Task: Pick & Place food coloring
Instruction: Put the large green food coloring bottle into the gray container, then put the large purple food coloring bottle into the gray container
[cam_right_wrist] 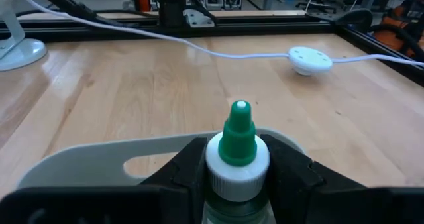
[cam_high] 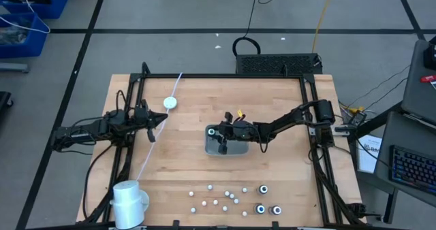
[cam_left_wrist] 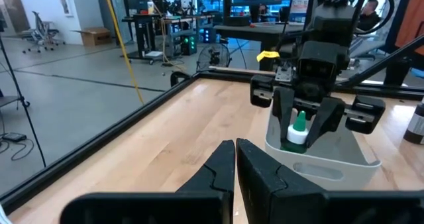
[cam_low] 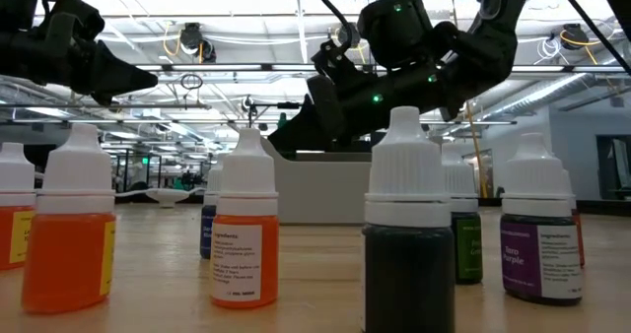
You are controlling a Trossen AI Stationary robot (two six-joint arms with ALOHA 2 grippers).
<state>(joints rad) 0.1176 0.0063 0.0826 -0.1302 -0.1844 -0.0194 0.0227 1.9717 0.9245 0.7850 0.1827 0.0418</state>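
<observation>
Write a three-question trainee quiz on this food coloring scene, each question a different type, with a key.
1. True or false: the right claw grips a green-tipped bottle over the grey tray.
2. Multiple choice: the left claw is A) shut and holding nothing, B) gripping a bottle, C) inside the tray.
3. Fill in: the white cable runs across the table to a round white ____.

Key: 1 true; 2 A; 3 puck
</observation>
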